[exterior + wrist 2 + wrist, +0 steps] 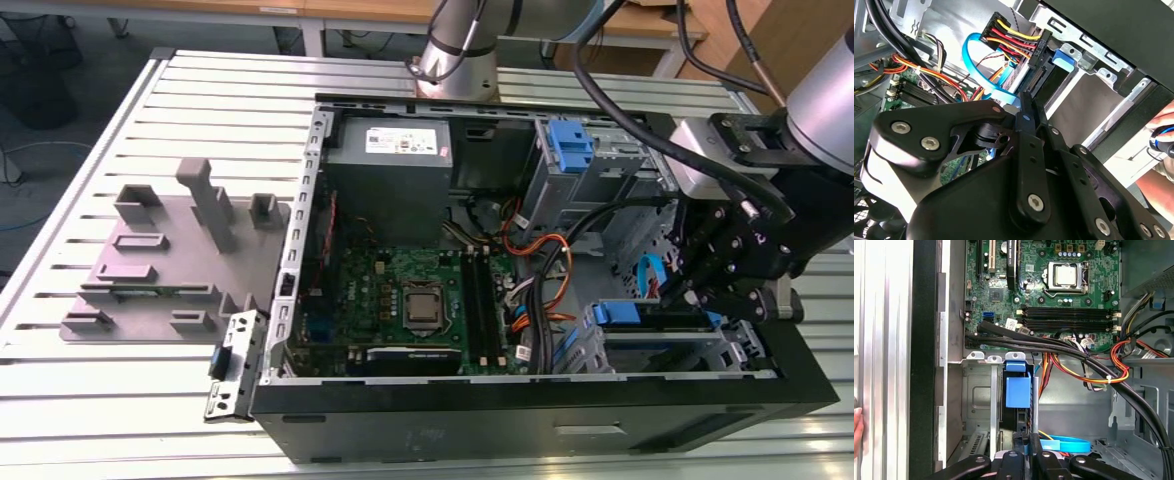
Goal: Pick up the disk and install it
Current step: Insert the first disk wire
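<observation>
Hanging low over the open computer case (534, 435), the pincer (1027, 441) sits at about 4 o'clock of the case in the exterior view, just above the lower drive cage (979, 400). In both wrist views its two fingers (1026, 120) look pressed together with no gap, and nothing is clamped between them.

Right beyond the fingertips is the disk (1017, 392). It stands edge-on in the cage, its blue carrier tab facing out and its dark body sunk into the slot. From the exterior view the disk (621, 312) lies inside the cage at the case's 4 o'clock corner, not on the table (134, 400). I judge the pick-up done and the disk largely seated; whether it has latched home I cannot tell. A loose blue data cable (1069, 444) curls beside the pincer, and it does not look plugged into the disk.

Farther in lies the motherboard (1054, 300), then the power supply (400, 140) at 10 o'clock, with a bare blue bracket (571, 150) at 1 o'clock. A person's hand (857, 425) rests at the table's edge.
</observation>
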Robot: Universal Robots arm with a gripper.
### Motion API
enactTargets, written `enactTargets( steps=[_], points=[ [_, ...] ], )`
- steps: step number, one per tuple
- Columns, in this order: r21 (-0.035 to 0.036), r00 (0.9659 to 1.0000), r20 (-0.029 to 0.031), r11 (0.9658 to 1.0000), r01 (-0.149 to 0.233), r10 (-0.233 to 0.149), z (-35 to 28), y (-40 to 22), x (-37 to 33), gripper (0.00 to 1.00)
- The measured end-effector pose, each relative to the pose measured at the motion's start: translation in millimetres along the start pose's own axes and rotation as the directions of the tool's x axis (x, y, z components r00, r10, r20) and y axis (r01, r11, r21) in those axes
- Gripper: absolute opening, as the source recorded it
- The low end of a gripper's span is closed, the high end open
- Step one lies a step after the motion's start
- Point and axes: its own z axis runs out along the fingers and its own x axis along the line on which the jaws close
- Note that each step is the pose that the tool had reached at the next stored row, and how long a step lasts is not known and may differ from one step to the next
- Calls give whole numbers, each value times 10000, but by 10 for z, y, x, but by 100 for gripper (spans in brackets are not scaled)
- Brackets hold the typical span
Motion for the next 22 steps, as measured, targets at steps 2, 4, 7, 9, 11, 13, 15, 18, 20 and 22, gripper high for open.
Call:
enactTargets(
  steps=[2, 4, 7, 9, 11, 13, 15, 18, 20, 22],
  points=[
    [0, 10000, 1, 10000, 0, 0, 5, 0, 1, 16],
    [0, 10000, 0, 10000, 0, 0, 9, 0, 1, 16],
    [0, 10000, -1, 10000, 0, 0, 10, 0, 1, 16],
    [0, 10000, 1, 10000, 0, 0, 15, 0, 1, 16],
    [0, 10000, -1, 10000, 0, 0, 16, 0, 1, 16],
    [0, 10000, -1, 10000, 0, 0, 16, 0, 1, 16],
    [0, 10000, 5, 10000, 0, 0, 28, -1, 1, 16],
    [0, 10000, -1, 10000, 0, 0, 34, -1, 1, 16],
    [0, 10000, -1, 10000, 1, -1, 34, -1, 1, 16],
    [0, 10000, -1, 10000, 1, -1, 35, -1, 1, 16]
  ],
)
